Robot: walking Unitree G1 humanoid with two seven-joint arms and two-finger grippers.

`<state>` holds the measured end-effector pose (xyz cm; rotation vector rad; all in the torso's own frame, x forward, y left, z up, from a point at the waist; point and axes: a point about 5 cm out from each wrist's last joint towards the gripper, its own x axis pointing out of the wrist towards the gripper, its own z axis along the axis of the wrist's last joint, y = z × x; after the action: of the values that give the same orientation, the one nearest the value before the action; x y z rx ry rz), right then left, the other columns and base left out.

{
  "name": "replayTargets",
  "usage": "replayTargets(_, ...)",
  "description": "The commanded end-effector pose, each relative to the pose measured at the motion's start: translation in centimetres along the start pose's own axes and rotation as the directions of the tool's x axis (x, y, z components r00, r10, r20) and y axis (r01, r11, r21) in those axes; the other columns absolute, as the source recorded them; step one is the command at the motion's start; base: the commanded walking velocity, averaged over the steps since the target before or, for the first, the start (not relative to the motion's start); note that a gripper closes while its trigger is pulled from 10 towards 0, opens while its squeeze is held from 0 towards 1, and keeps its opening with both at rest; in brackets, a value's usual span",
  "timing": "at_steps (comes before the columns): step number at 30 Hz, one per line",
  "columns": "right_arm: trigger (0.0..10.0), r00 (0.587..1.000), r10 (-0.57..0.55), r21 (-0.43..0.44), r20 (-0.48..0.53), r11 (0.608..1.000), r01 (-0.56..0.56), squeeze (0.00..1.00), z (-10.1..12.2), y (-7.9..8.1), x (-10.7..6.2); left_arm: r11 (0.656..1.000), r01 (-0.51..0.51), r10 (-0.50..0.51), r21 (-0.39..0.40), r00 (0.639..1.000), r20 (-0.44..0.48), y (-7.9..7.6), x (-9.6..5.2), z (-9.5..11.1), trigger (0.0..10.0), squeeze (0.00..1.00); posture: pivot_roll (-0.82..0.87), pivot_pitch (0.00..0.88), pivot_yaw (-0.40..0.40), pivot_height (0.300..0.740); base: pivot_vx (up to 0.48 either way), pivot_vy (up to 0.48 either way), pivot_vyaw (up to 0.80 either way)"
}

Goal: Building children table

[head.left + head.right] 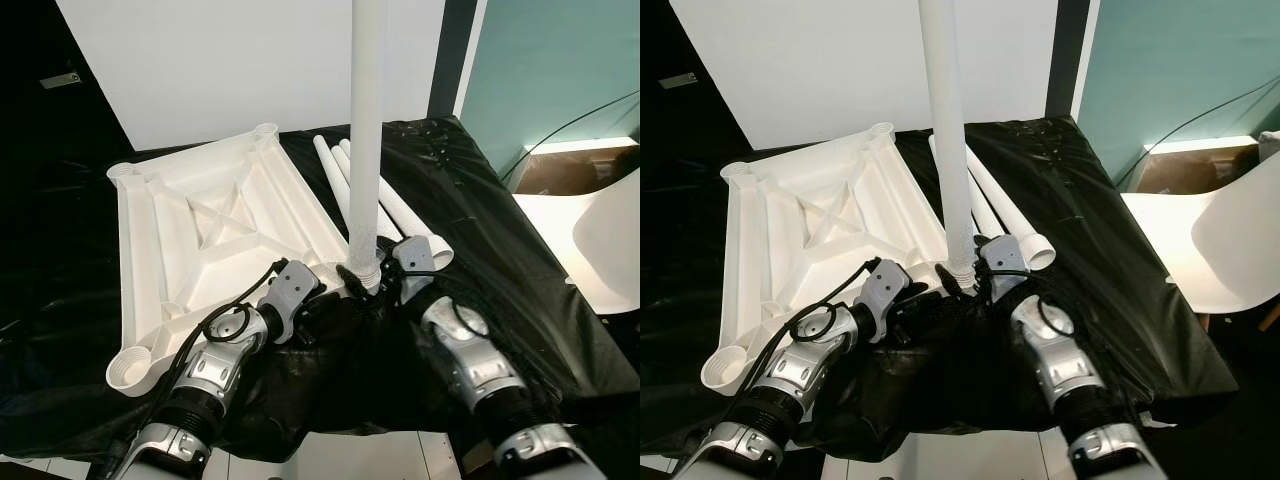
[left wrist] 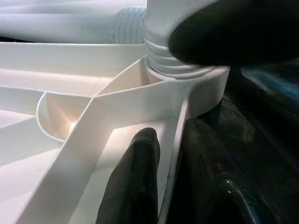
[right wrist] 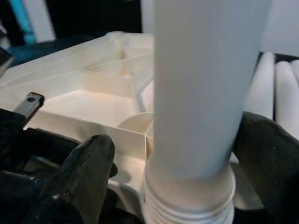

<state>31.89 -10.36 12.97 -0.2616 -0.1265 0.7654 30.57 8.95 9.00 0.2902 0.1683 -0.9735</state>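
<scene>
While both our arms reach forward over the black sheet [image 1: 480, 200] that covers the counter, our right gripper [image 3: 173, 168] sits at the foot of the upright leg [image 1: 367, 130], its two fingers [image 3: 86, 172] spread to either side of the tube just above the threaded end; we cannot tell whether they press on it. That threaded end stands in the near corner socket [image 2: 196, 88] of the tabletop [image 1: 200, 230], which lies upside down on the sheet with its ribs facing up. Our left gripper [image 1: 315, 310] is at the same near corner, just beside the socket, with one finger [image 2: 133, 182] lying inside the ribbed frame against a wall and the other outside it on the sheet; how tightly they close on the wall we cannot tell. Just beyond the socket, three more legs [image 1: 400, 215] lie side by side on the sheet, beside the tabletop's right edge. Farther right, off the counter, stands a white chair [image 1: 1230, 240], and a white wall [image 1: 220, 60] rises behind.
</scene>
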Motion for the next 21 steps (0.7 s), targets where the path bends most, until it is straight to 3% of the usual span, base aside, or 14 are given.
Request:
replayTargets(1,10.0,0.996,0.094,-0.009,0.000,0.995,-0.094,0.00,0.8,0.1,0.6,0.996,0.084,-0.088,-0.044,0.991,-0.102,-1.7,0.1,-2.4,10.0,0.00,-0.08,0.000,0.060,0.740,0.000,0.000,0.00)
replayTargets(9,10.0,0.990,0.139,-0.039,-0.021,0.989,-0.140,0.00,1.3,-0.4,1.2,0.996,0.082,-0.087,-0.047,0.991,-0.102,-1.7,0.0,-2.5,10.0,0.00,-0.07,0.000,0.057,0.740,0.000,0.000,0.00)
replayTargets(10,3.8,0.988,0.150,-0.033,-0.037,0.988,-0.151,0.00,1.0,-0.4,1.4,0.996,0.080,-0.084,-0.047,0.991,-0.102,-1.7,-0.1,-2.5,10.0,0.00,-0.06,0.000,0.055,0.740,0.000,0.000,0.00)
replayTargets(12,3.8,0.988,0.150,-0.033,-0.037,0.988,-0.151,0.00,1.0,-0.4,1.4,0.996,0.080,-0.084,-0.047,0.991,-0.102,-1.7,-0.1,-2.5,10.0,0.00,-0.06,0.000,0.055,0.740,0.000,0.000,0.00)
replayTargets(13,0.0,0.986,0.161,-0.014,-0.049,0.987,-0.162,0.00,0.7,-0.2,1.4,0.996,0.076,-0.080,-0.047,0.992,-0.101,-1.7,-0.1,-2.5,10.0,0.00,-0.06,0.000,0.054,0.740,0.000,0.000,0.00)
replayTargets(16,0.0,0.991,0.121,0.077,-0.062,0.990,-0.116,0.00,-0.1,0.3,1.3,0.997,0.067,-0.071,-0.046,0.992,-0.102,-1.4,-0.3,-2.5,10.0,0.00,-0.05,0.000,0.054,0.740,0.000,0.000,0.00)
replayTargets(18,0.0,0.995,-0.012,0.043,-0.099,0.999,0.016,0.00,-0.8,0.7,1.3,0.997,0.064,-0.068,-0.046,0.992,-0.104,-1.4,-0.4,-2.5,10.0,0.00,-0.06,0.000,0.053,0.740,0.000,0.000,0.00)
replayTargets(19,0.0,0.995,-0.012,0.043,-0.099,0.999,0.016,0.00,-0.8,0.7,1.3,0.997,0.064,-0.068,-0.046,0.992,-0.104,-1.4,-0.4,-2.5,10.0,0.00,-0.06,0.000,0.053,0.740,0.000,0.000,0.00)
replayTargets(20,0.0,0.981,-0.168,0.033,-0.102,0.985,0.172,0.00,-1.3,1.4,1.1,0.997,0.064,-0.068,-0.046,0.992,-0.105,-1.4,-0.4,-2.6,10.0,0.00,-0.06,0.000,0.053,0.740,0.000,0.000,0.00)
replayTargets(21,0.0,0.971,-0.218,0.039,-0.095,0.974,0.223,0.00,-1.5,2.0,1.0,0.997,0.064,-0.068,-0.045,0.992,-0.105,-1.4,-0.4,-2.6,10.0,0.00,-0.06,0.000,0.055,0.740,0.000,0.000,0.00)
